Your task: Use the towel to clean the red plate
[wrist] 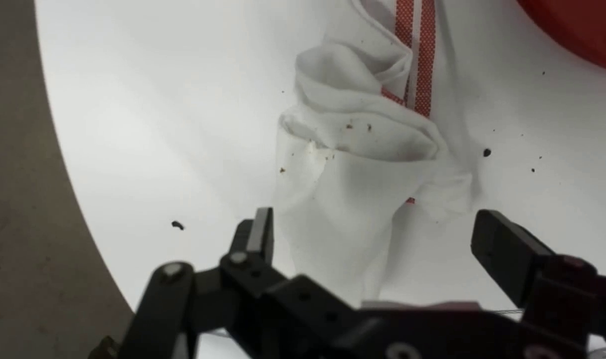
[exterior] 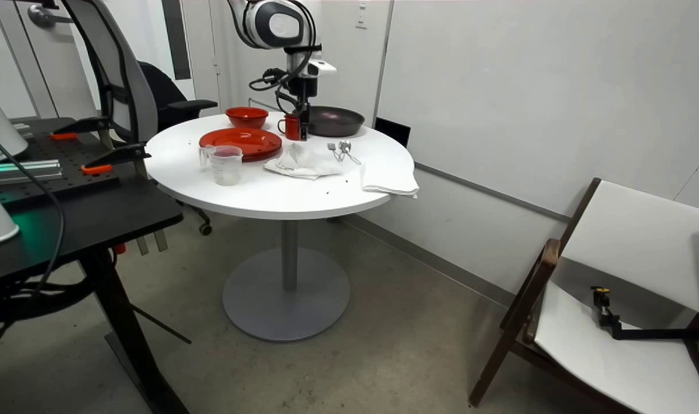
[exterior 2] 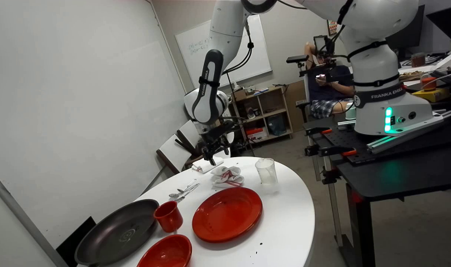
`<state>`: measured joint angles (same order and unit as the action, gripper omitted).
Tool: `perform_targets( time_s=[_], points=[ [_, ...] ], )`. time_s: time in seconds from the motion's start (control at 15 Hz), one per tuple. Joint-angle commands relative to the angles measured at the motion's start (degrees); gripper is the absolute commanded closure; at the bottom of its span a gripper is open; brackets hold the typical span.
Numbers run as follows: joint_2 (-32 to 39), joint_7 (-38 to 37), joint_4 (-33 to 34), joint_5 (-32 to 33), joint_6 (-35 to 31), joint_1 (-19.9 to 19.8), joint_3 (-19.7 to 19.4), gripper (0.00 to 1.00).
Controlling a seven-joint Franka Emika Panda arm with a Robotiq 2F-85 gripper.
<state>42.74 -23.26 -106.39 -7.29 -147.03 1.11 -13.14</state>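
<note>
The towel, a crumpled white cloth with red stripes, lies on the round white table in both exterior views (exterior: 300, 163) (exterior 2: 227, 178). In the wrist view the towel (wrist: 362, 129) carries small crumbs. The red plate lies beside the towel in both exterior views (exterior: 240, 141) (exterior 2: 227, 215), with dark specks on it. Only the plate's edge (wrist: 582, 30) shows in the wrist view. My gripper is open and empty above the table near the towel (exterior: 304, 137) (exterior 2: 219, 157). In the wrist view, part of the towel shows between the spread fingers (wrist: 375, 229).
A red mug (exterior 2: 168, 217), a red bowl (exterior 2: 167, 252) and a dark pan (exterior 2: 117, 235) stand near the plate. A clear measuring cup (exterior: 226, 167) stands close to plate and towel. Metal utensils (exterior: 343, 150) and a folded white cloth (exterior: 389, 179) lie beside the towel.
</note>
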Motion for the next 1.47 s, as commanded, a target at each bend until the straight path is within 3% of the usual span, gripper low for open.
perform_targets(
  time_s=[0.0,0.53,0.87,1.2,1.4],
  points=[
    [-8.5,5.4,-7.5,5.4,1.9,0.5,-0.2,0.0],
    [-24.1,17.8,-21.7,12.5,1.4,-1.3,3.1,0.0],
    [-32.2,25.0,-30.4,8.1,3.0,-4.3,6.7,0.0],
    [-35.1,29.7,-37.4,3.4,6.0,-5.9,8.4,0.0],
    [-33.1,27.7,-36.6,4.8,5.3,-5.5,8.1,0.0]
  ],
)
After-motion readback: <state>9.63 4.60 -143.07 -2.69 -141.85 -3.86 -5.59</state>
